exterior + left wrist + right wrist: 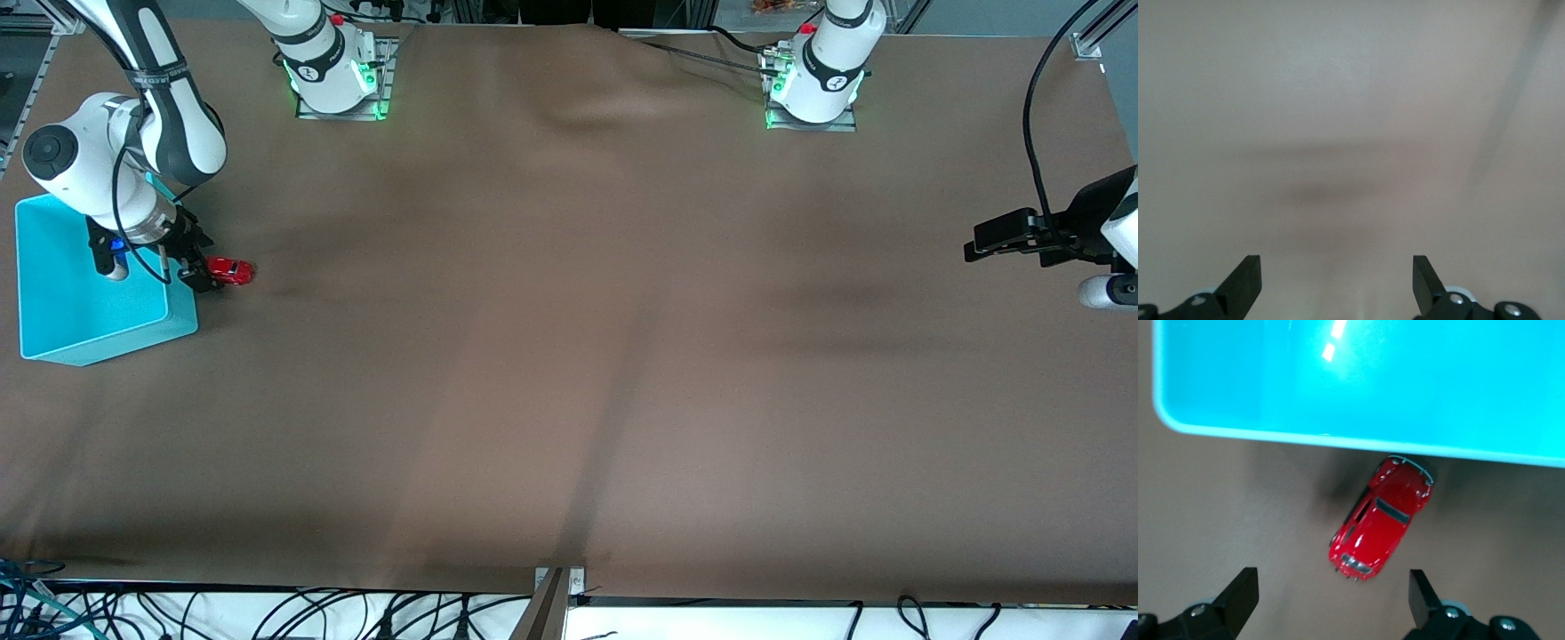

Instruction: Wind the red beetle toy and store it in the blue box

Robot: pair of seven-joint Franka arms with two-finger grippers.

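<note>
On the table at the right arm's end, the red beetle toy [231, 270] lay just beside the blue box [53, 293], directly under the right gripper [191, 267], whose empty jaws stood wide. The right wrist view alone showed the toy's long axis slanting toward the box wall (one end nearly touching). The left gripper [982, 244], equally wide and empty, waited well apart over bare table.
</note>
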